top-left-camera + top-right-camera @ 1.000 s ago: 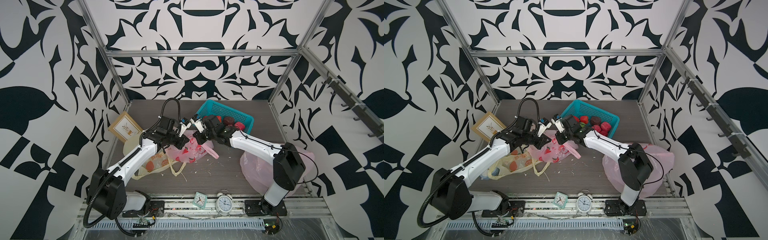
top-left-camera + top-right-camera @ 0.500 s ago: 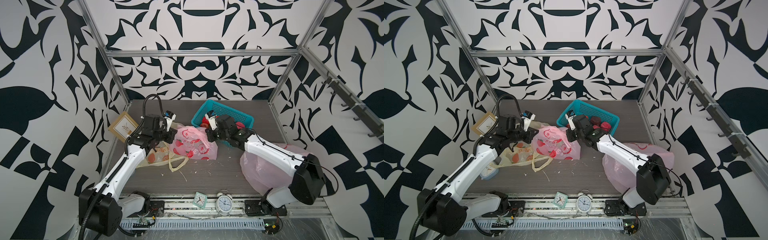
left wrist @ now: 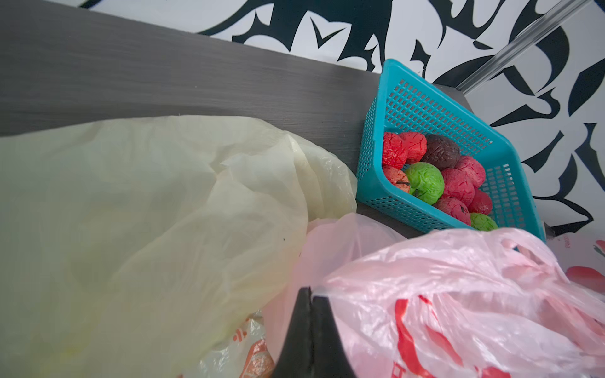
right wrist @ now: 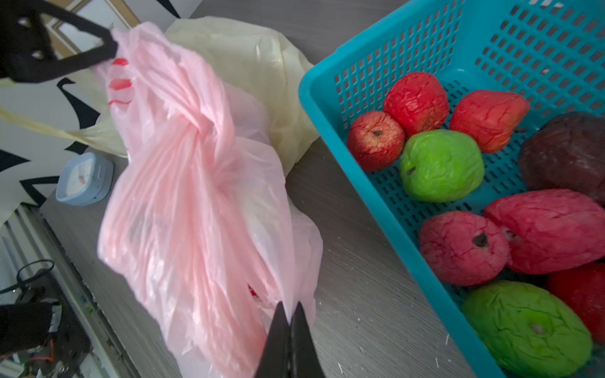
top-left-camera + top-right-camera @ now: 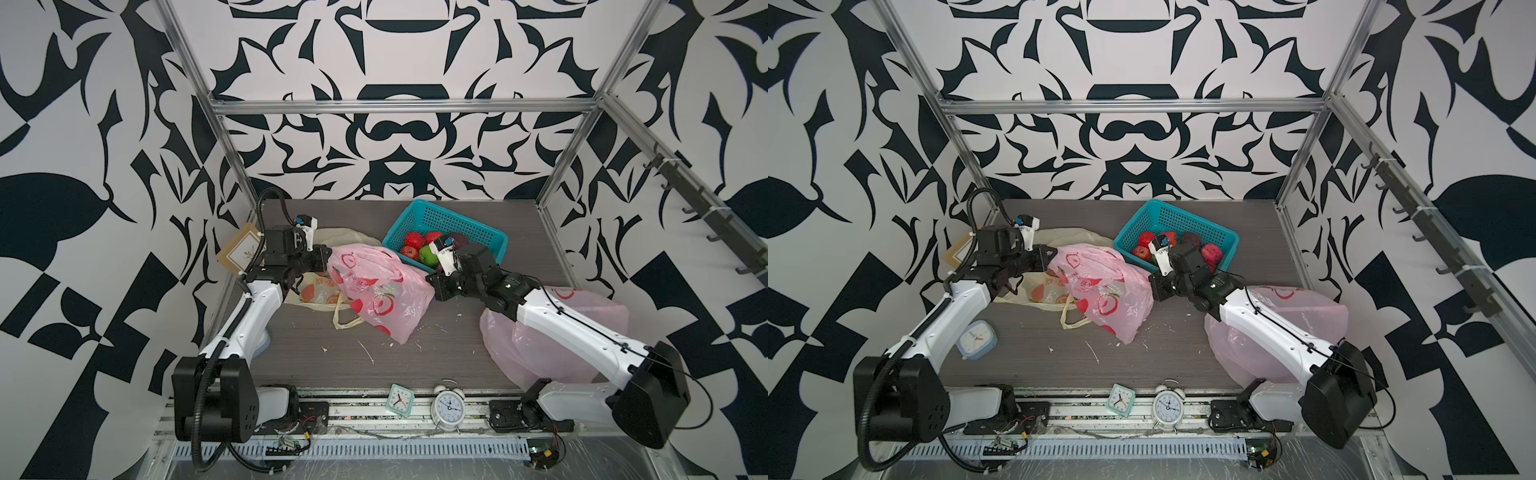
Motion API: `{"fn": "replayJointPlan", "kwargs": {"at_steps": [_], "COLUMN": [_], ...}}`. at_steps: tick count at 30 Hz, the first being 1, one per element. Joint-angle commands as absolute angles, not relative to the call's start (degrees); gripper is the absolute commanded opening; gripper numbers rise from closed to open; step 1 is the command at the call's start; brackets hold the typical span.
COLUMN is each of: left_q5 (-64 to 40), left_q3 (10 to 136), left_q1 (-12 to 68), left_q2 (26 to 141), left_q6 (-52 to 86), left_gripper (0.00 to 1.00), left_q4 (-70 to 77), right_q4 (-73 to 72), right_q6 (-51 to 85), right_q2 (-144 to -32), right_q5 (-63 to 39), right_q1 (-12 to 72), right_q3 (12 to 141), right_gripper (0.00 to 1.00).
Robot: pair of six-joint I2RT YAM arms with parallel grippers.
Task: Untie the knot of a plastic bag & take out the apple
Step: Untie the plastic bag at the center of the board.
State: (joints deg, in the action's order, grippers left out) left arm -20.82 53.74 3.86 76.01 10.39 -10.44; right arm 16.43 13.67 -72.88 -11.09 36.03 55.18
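Pink film printed with red fruit, the plastic bag (image 5: 376, 291) lies across the middle of both top views, pulled out lengthwise between the two arms. At the centre-left, the left gripper (image 5: 326, 258) has its jaws pressed together on one end of the bag. Right of centre, the right gripper (image 5: 431, 286) is likewise clamped tight on a thin fold at the other end, which the right wrist view shows at its bottom edge. Holding opposite ends this way looks meant to draw the twisted handles apart. The knot (image 4: 203, 127) sits in the upper left of that wrist view as a tight pink twist, not yet undone. The apple cannot be made out through the film, so it is presumably inside, weighing the bag's lower part down onto the grey table (image 5: 415, 353). A cream bag (image 5: 349, 236) lies behind and partly under the pink one, and the teal basket (image 5: 455, 222) of wrinkled red and green fruit stands just beside the right gripper, a likely place for the apple to go.
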Motion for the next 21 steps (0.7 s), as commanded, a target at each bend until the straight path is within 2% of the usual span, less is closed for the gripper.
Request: {"fn": "replayJointPlan", "kwargs": {"at_steps": [1,6,9,11,14,19,20,21], "left_q5": [-19.1,-14.2,-16.2,-22.2,-26.8,-27.0,-26.3,-25.3], "left_q3": [52.7,49.7,49.7,50.1,50.6,51.5,51.9,52.4], "left_q1": [3.0,1.5,0.9,1.0,2.1,4.4,5.4,6.1], "left_q2": [78.0,75.9,74.9,74.9,74.8,70.3,69.1,68.2], "left_q6": [13.9,14.4,12.8,11.4,10.2,8.8,8.1,7.3], "left_gripper": [0.02,0.02,0.02,0.03,0.05,0.30,0.41,0.46], "left_q4": [-5.8,-4.4,-5.4,-4.9,-5.1,-7.5,-8.3,-9.1], "right_q4": [14.5,14.8,14.8,14.9,12.6,13.0,13.6,14.3], "right_q6": [10.7,10.7,9.9,9.1,9.3,8.2,7.8,7.5], "right_q2": [-72.1,-72.9,-73.0,-73.1,-72.4,-72.4,-73.1,-73.7], "right_q5": [-15.2,-11.8,-13.4,-17.2,-22.3,-22.5,-22.2,-21.9], "right_q1": [35.7,35.4,35.1,35.1,35.2,37.0,37.6,38.0], "right_q3": [54.7,54.3,54.6,55.4,57.0,61.3,62.5,63.6], "right_gripper": [0.00,0.00,0.00,0.17,0.33,0.46,0.47,0.48]}}
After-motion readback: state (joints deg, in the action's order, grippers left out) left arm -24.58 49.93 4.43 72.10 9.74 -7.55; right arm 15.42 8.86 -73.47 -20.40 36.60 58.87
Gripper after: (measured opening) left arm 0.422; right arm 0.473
